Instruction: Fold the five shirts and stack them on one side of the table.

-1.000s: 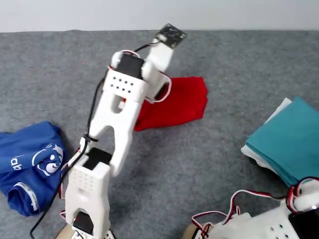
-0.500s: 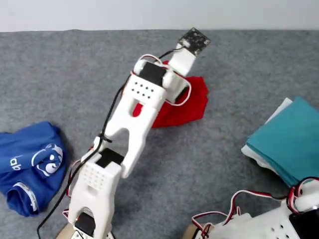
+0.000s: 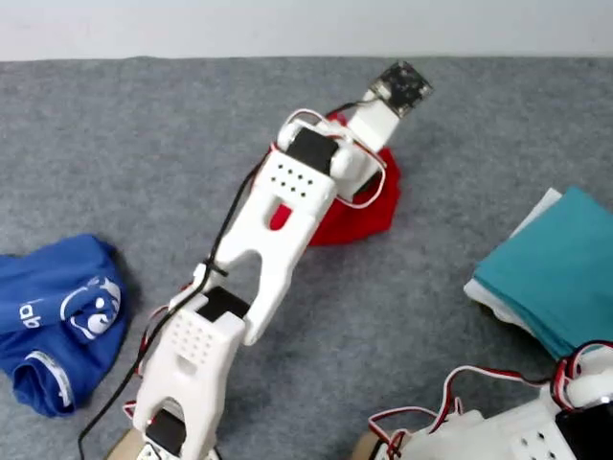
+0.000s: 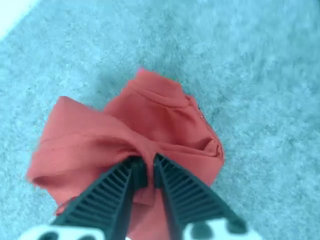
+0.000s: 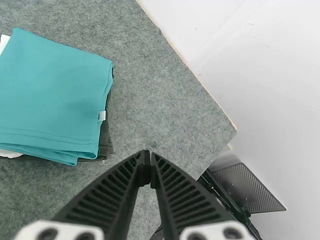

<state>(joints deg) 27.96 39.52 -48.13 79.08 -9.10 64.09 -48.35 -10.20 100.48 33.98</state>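
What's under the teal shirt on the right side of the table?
Under the teal shirt, a white edge and a dark layer peek out. How many folded shirts lie beneath is covered.

Three cloth piles spread across my table.
The bunched shirt is at the far middle, a fold of it pinched in my left gripper. The crumpled shirt sits well apart at the near left edge. The folded stack lies at the right, with my right gripper beside it, near the table's edge.
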